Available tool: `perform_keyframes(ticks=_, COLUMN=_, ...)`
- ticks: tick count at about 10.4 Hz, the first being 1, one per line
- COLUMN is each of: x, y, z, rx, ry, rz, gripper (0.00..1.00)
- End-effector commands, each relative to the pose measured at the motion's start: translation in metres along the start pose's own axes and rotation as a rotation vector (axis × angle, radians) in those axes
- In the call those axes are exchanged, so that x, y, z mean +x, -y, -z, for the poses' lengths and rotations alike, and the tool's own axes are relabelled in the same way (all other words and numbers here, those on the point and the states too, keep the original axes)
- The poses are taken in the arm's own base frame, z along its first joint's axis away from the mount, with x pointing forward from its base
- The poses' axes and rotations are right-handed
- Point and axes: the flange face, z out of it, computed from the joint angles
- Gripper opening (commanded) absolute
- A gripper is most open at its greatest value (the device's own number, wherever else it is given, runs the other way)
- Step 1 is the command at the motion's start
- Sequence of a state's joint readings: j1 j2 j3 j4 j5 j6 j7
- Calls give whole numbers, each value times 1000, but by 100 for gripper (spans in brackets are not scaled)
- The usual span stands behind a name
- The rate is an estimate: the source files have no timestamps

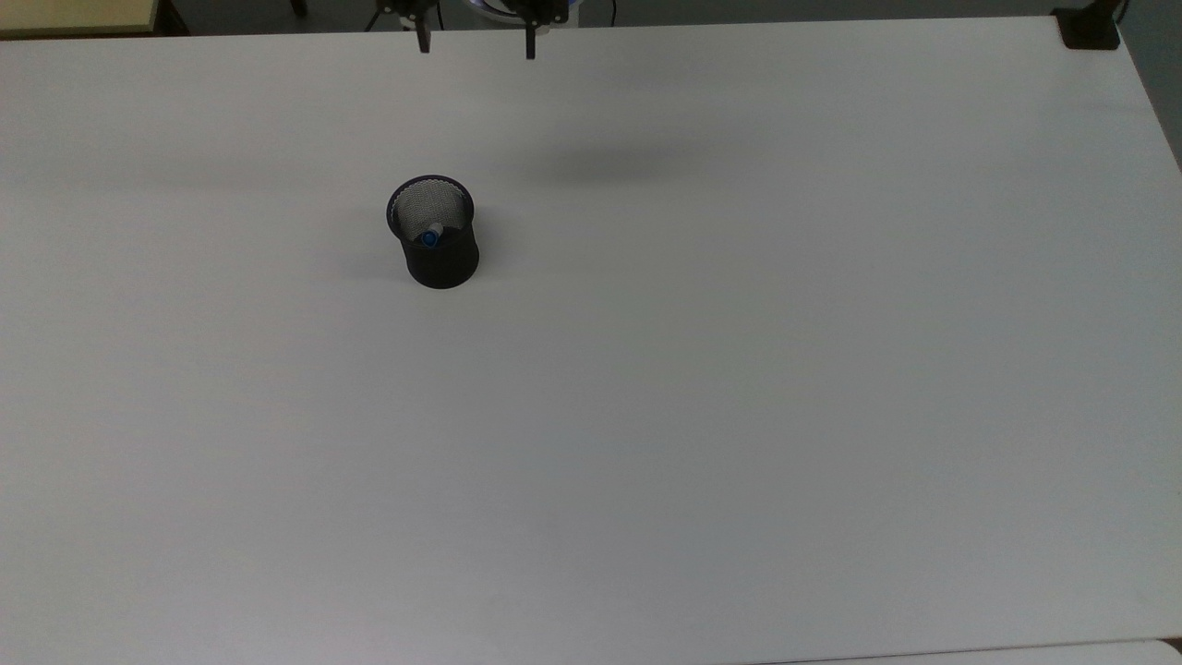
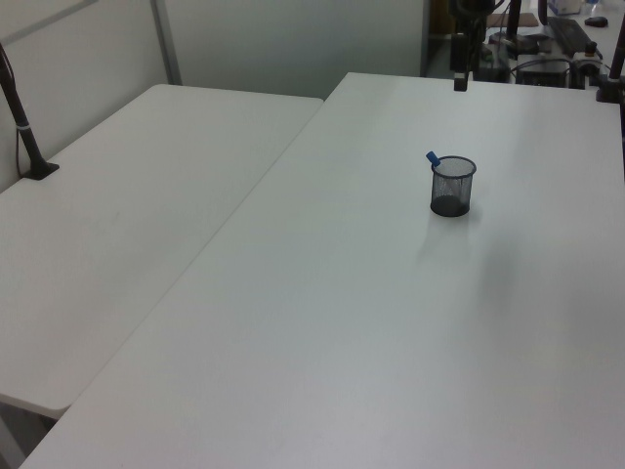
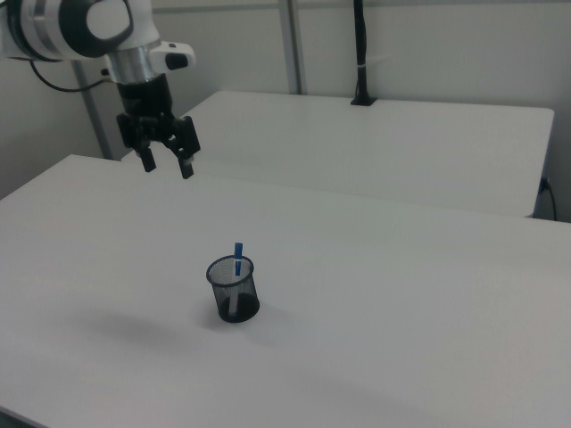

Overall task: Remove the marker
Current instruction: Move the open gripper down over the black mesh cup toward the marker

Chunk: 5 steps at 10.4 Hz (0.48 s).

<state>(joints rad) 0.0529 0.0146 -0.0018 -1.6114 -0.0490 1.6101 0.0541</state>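
The marker (image 1: 430, 236) stands upright inside a black mesh cup (image 1: 441, 249) on the white table, its blue cap (image 3: 238, 251) sticking out above the rim; the blue tip also shows in the left view as the marker (image 2: 432, 157) in the cup (image 2: 452, 188). My gripper (image 3: 168, 163) hangs open and empty high above the table, up and to the left of the cup in the right view. In the top view the gripper (image 1: 476, 43) sits at the top edge, well beyond the cup. In the left view the gripper (image 2: 460, 80) is seen edge-on.
The white table (image 1: 702, 388) spreads wide around the cup. A second white table (image 2: 117, 234) adjoins it on the left view's left. A black clamp (image 1: 1090, 28) sits at the top view's upper right corner.
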Motion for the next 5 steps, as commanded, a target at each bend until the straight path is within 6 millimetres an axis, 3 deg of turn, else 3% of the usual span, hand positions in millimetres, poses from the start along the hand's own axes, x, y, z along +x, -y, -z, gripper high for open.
perform_keyframes(ticks=1, x=30, y=-19, z=-35, rx=-34, ry=-24, rz=-4, gripper=100)
perform_keyframes(ticks=2, x=33, y=-24, z=-44, rx=-50, ry=-28, rz=-7, gripper=100)
perform_keyframes(ticks=4, x=53, y=-29, z=-82, rx=-86, ry=-24, rz=1, gripper=100)
perform_keyframes(ticks=5, x=58, y=-42, z=-93, rx=-85, ry=-34, rz=-18, gripper=100)
